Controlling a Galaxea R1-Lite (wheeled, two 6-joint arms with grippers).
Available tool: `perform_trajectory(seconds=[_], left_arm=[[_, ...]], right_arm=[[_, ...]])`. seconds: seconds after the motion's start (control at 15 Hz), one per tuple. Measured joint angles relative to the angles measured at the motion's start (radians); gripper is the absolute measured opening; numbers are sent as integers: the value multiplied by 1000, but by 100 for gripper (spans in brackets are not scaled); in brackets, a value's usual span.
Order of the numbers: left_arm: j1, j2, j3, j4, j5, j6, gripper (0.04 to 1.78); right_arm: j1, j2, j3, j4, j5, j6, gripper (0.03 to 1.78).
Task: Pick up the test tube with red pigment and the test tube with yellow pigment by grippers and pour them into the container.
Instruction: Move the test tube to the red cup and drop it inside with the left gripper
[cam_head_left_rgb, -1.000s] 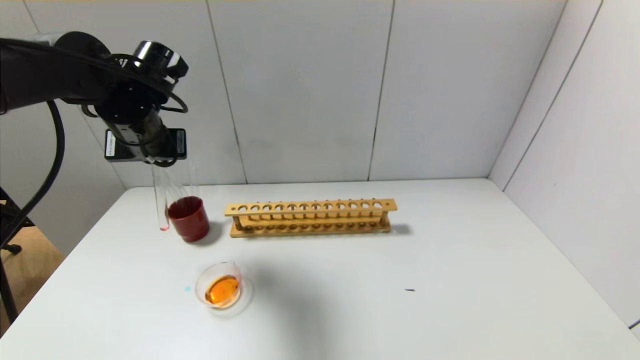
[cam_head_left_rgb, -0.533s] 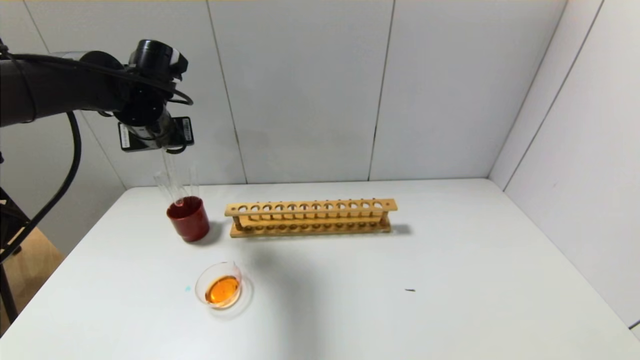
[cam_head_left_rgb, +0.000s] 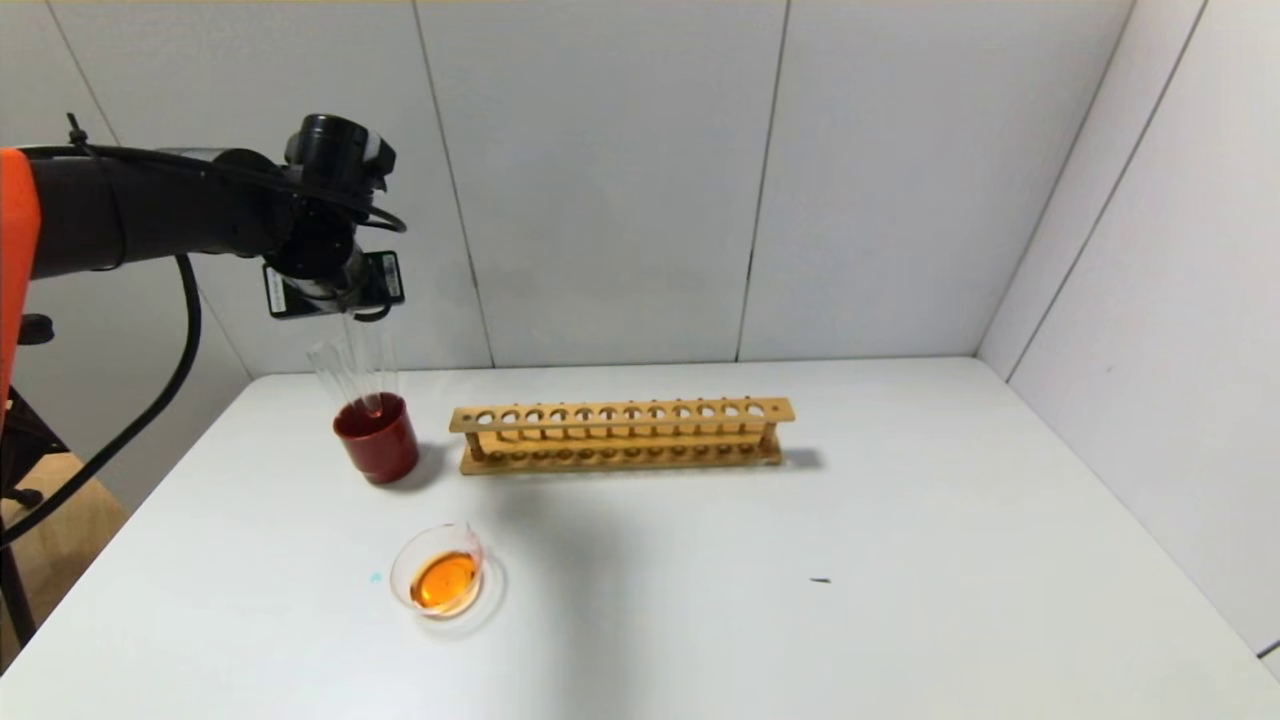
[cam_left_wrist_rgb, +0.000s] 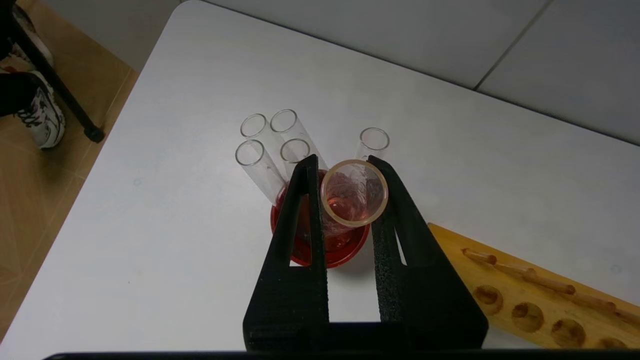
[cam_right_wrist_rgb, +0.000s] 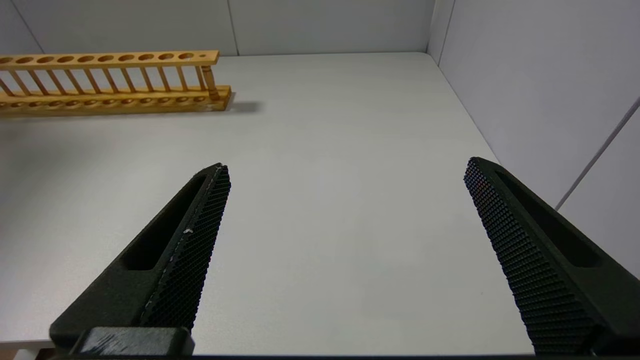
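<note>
Your left gripper (cam_head_left_rgb: 345, 305) above the table's far-left corner, pinching the test tube with red pigment (cam_head_left_rgb: 372, 372) upright over the dark red cup (cam_head_left_rgb: 377, 438), container (cam_head_left_rgb: 438, 570) nearer you, wooden rack (cam_head_left_rgb: 620, 434) beside the cup; left wrist view, fingers (cam_left_wrist_rgb: 300, 210) clamping the tube's rim (cam_left_wrist_rgb: 354, 192), five clear tubes (cam_left_wrist_rgb: 260, 160) crowding the cup (cam_left_wrist_rgb: 320, 250); right wrist view, your right gripper (cam_right_wrist_rgb: 345, 210) spread wide over bare table (cam_right_wrist_rgb: 320, 150).

On my white table (cam_head_left_rgb: 760, 560) a dark red opaque cup (cam_head_left_rgb: 377, 438) holding colourless clear glass tubes (cam_left_wrist_rgb: 260, 160) stands just beside a long, empty wooden rack (cam_head_left_rgb: 620, 435).

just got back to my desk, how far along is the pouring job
Pouring looks done: the container holds orange liquid. In hand: the left gripper is shut on an emptied, red-stained test tube above the red cup, where other empty tubes stand. Left: releasing it there. The right gripper is open and idle.
</note>
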Motion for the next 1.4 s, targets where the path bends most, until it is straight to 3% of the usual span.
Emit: perform_trajectory(seconds=[1.4], left_arm=[[-5,-70,544,-419,-18,19,31]], right_arm=[[0,0,0,0,0,0,171]])
